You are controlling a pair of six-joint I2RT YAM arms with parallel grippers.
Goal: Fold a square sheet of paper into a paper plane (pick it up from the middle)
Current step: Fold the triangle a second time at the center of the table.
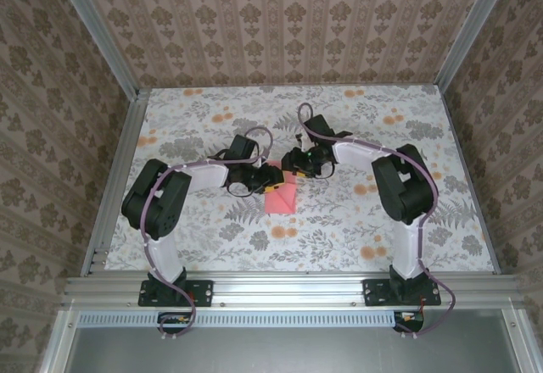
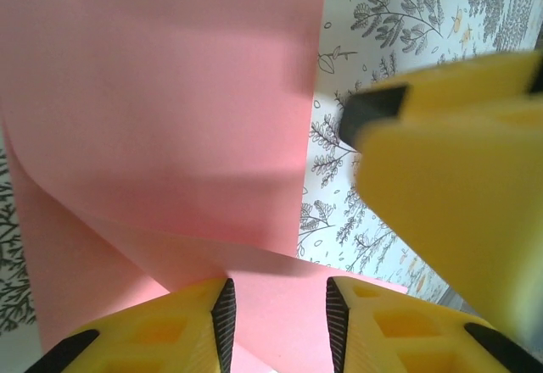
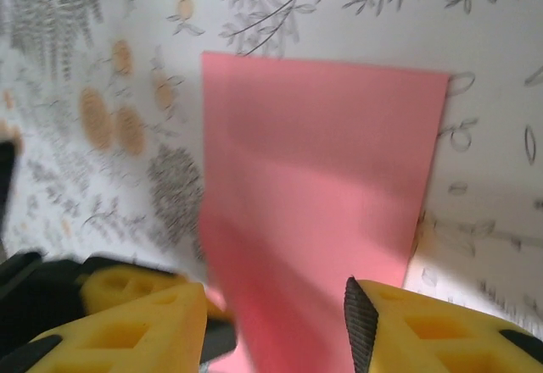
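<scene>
Square sheet of paper (image 1: 281, 197) lies centre of the counter (image 1: 339, 246), one flap curled over, not yet creased flat. Left gripper (image 2: 276, 318): jaws part-spread astride the curled edge, not pinching. Right gripper (image 3: 276, 322): jaws spread above the sheet. Judged early; nearly all folds remain.

Damask-papered walls (image 1: 280, 25) enclose a floral tabletop (image 1: 339, 237) (aluminium-framed, evenly lit).

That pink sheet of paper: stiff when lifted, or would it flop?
Probably floppy: the pink sheet of paper curls over by the left fingers. Likely light, since it looks thin. Pushed, it may slide on the table.
</scene>
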